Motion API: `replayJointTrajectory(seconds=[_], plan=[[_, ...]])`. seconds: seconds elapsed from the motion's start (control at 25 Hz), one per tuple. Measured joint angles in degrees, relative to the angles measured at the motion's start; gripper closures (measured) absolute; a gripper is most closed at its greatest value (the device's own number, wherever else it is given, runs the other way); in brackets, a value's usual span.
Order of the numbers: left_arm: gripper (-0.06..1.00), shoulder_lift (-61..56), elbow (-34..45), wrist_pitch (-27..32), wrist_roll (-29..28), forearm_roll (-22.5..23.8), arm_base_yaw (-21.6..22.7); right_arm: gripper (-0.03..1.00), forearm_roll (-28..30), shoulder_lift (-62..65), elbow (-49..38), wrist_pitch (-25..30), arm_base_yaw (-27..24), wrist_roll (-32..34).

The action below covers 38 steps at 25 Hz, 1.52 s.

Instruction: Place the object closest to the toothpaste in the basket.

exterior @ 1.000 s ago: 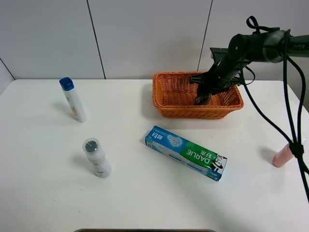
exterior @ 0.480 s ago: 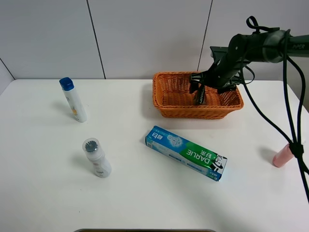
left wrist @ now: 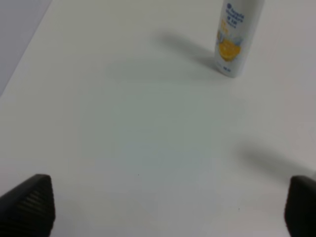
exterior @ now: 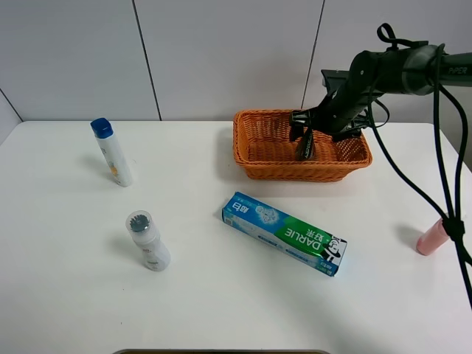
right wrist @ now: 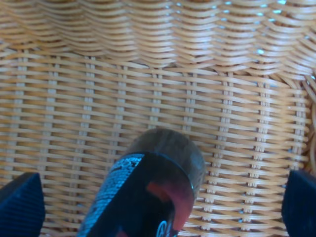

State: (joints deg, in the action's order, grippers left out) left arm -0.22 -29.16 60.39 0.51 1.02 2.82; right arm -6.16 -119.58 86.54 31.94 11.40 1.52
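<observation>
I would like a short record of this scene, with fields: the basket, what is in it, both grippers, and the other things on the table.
basket: orange wicker, far side of the table
in basket: dark bottle with printed label
right gripper: open, fingers either side of the bottle, not touching
left gripper: open, over bare table
toothpaste: box lying flat in front of the basket
elsewhere: blue-capped bottle, small white bottle, pink item at right edge

One basket, one toothpaste box, one dark bottle, two white bottles, one pink tube.
</observation>
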Motion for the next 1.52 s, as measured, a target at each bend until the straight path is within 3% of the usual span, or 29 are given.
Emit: replayJointTrajectory(seconds=[1.04,1.52], plan=[[0.0,0.0,0.0,0.0,0.0,0.0,0.0,-0.02,1.6,26.5,0.0,3.28,0.0,2.58],[0.0,0.0,0.0,0.0,0.0,0.0,0.0,-0.02,4.48,41.24,0.0,12.59,0.0,2.54]])
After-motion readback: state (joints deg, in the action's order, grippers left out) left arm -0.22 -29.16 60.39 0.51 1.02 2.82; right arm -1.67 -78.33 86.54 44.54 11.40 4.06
